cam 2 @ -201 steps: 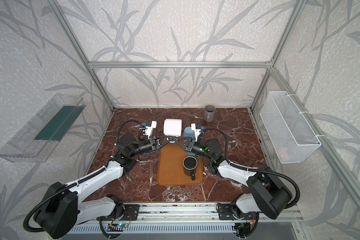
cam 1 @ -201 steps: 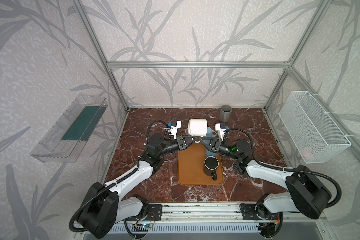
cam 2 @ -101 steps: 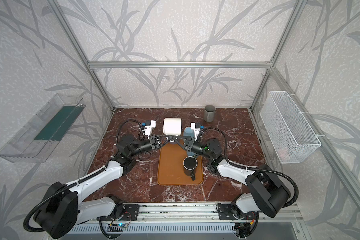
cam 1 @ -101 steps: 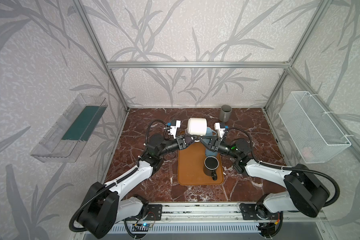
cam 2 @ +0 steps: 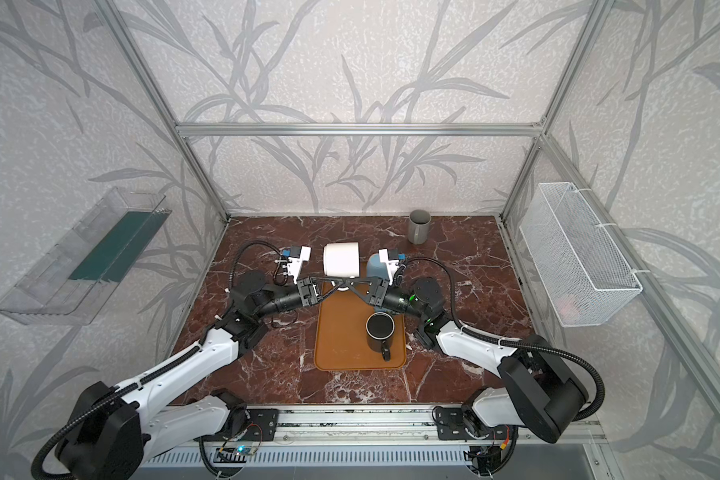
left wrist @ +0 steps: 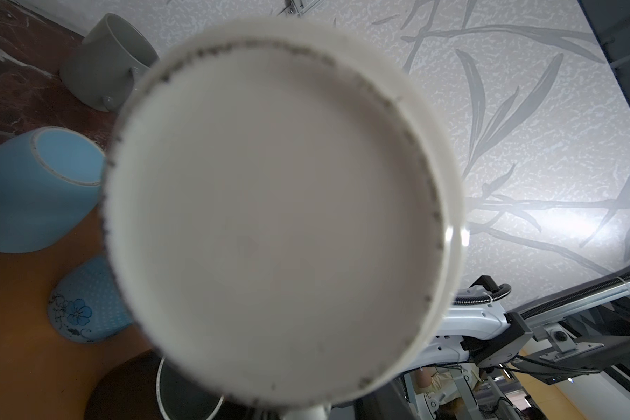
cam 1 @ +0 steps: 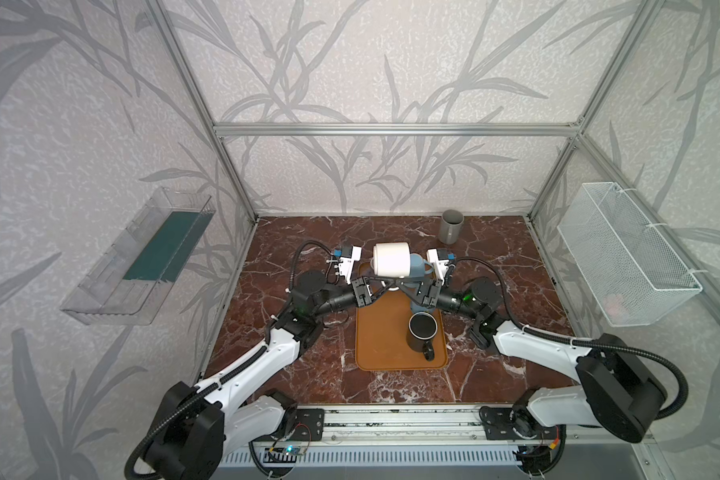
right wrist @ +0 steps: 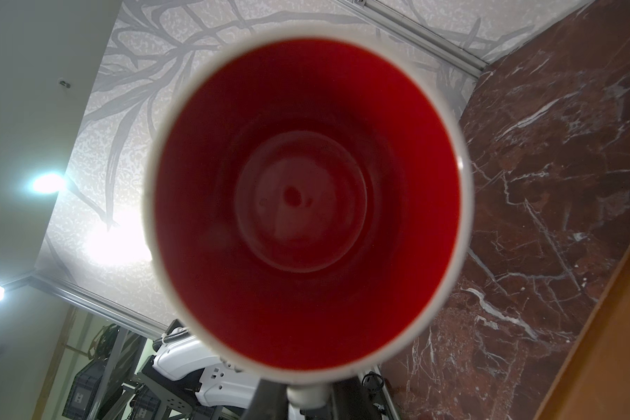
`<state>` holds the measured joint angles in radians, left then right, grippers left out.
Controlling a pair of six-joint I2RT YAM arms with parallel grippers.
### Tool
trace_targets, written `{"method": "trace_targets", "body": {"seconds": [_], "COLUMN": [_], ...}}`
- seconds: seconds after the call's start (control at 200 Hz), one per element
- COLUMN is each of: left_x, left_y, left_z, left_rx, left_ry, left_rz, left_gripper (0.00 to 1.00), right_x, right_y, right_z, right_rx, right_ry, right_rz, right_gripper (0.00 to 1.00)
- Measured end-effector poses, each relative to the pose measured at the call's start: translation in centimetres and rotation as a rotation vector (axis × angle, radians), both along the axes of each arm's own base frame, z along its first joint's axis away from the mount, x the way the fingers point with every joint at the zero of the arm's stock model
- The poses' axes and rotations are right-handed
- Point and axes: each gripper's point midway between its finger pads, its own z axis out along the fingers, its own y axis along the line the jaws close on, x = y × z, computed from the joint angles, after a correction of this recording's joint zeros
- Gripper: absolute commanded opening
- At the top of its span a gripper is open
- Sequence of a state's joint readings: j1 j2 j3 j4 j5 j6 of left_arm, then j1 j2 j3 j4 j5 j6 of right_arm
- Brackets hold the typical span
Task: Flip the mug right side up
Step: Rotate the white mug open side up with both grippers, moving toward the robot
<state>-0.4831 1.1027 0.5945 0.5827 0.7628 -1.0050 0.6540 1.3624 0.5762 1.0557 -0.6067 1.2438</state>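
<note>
A white mug (cam 1: 391,259) with a red inside hangs on its side in the air over the far end of the orange tray (cam 1: 379,345), seen in both top views (cam 2: 341,259). The left wrist view faces the mug's base (left wrist: 281,163). The right wrist view looks into the mug's red mouth (right wrist: 306,200). My right gripper (cam 1: 403,286) is shut on the mug's handle from below. My left gripper (cam 1: 384,286) meets it at the same spot. Its jaws are opening to let go of the handle.
On the tray stand an upright black mug (cam 1: 421,332), an upside-down blue mug (cam 1: 417,266) and a small blue flowered cup (left wrist: 84,312). A grey cup (cam 1: 451,226) stands at the back. A wire basket (cam 1: 624,253) hangs on the right wall, a clear bin (cam 1: 142,257) on the left.
Hardly anything differs. The mug stays in the air at the same place between both grippers.
</note>
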Motion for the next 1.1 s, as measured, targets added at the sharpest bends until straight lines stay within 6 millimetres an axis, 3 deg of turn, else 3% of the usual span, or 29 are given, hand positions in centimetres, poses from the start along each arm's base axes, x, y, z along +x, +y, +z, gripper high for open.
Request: {"method": "trace_targets", "body": {"seconds": [0.35, 0.735, 1.1], "left_x": [-0.6, -1.3, -1.7], "left_y": [1.0, 2.0, 2.6], "left_z": [-2.8, -7.7, -8.4], "left_rx": [0.089, 0.187, 0.228], "left_ry": [0.06, 0.177, 0.191], "left_rz": [0.039, 0.07, 0.089], "left_gripper": [0.39, 0.39, 0.39], "right_x": [-0.5, -1.0, -1.3], "right_y": [0.2, 2.1, 2.8], "right_z": [-2.4, -7.5, -8.2], "right_rx": [-0.042, -0.086, -0.084], "right_ry": [0.051, 0.147, 0.143], "right_rz": [0.021, 0.059, 0.073], "right_gripper": [0.0, 0.0, 0.0]}}
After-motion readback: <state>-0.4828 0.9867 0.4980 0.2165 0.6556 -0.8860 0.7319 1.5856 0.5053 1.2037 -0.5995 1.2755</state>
